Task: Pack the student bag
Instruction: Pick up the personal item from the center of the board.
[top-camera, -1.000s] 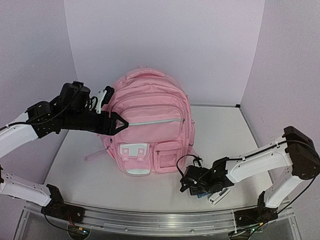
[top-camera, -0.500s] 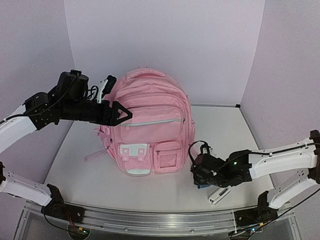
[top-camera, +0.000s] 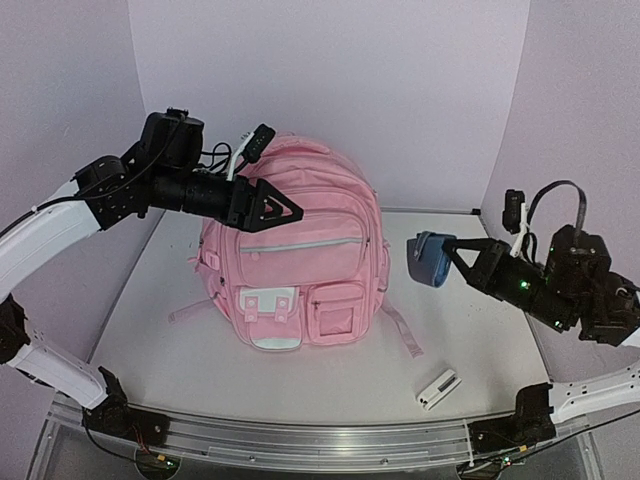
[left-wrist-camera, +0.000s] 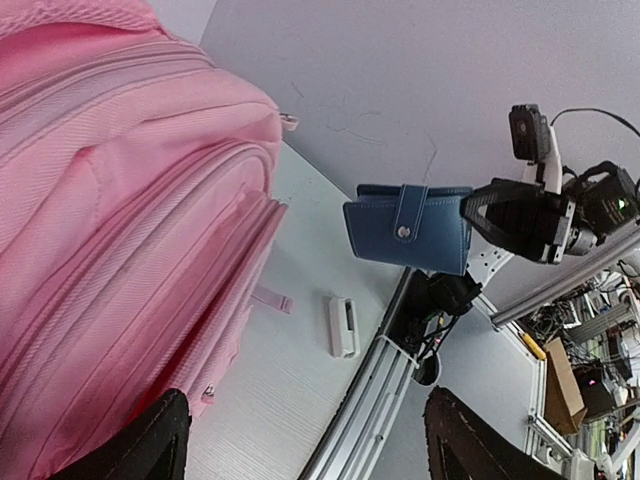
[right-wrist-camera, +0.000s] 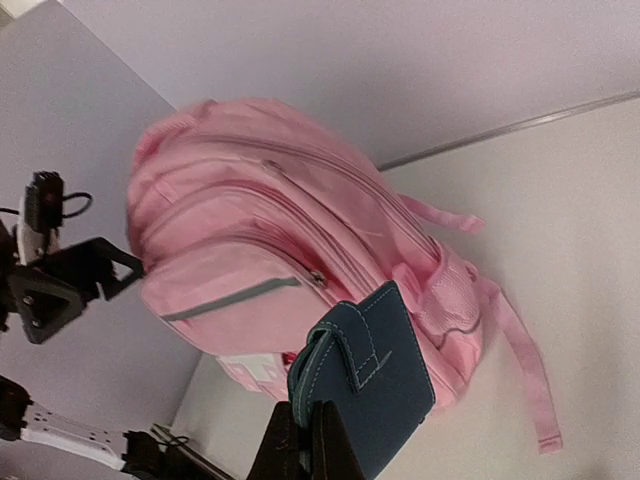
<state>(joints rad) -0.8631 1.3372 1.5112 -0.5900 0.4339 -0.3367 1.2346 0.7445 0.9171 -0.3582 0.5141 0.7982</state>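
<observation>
Pink student bag (top-camera: 295, 255) stands upright in the middle of the tabletop (top-camera: 140, 330). Your left hand (top-camera: 279, 173) hangs spread wide, holding nothing, by the bag's top. Your right hand (top-camera: 448, 252), right of the bag, is clenched on a blue wallet (top-camera: 427, 262).

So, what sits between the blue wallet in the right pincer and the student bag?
Nothing: only bare table shows between wallet and student bag in the top view. The white device lies nearer the arms, outside that gap.
</observation>
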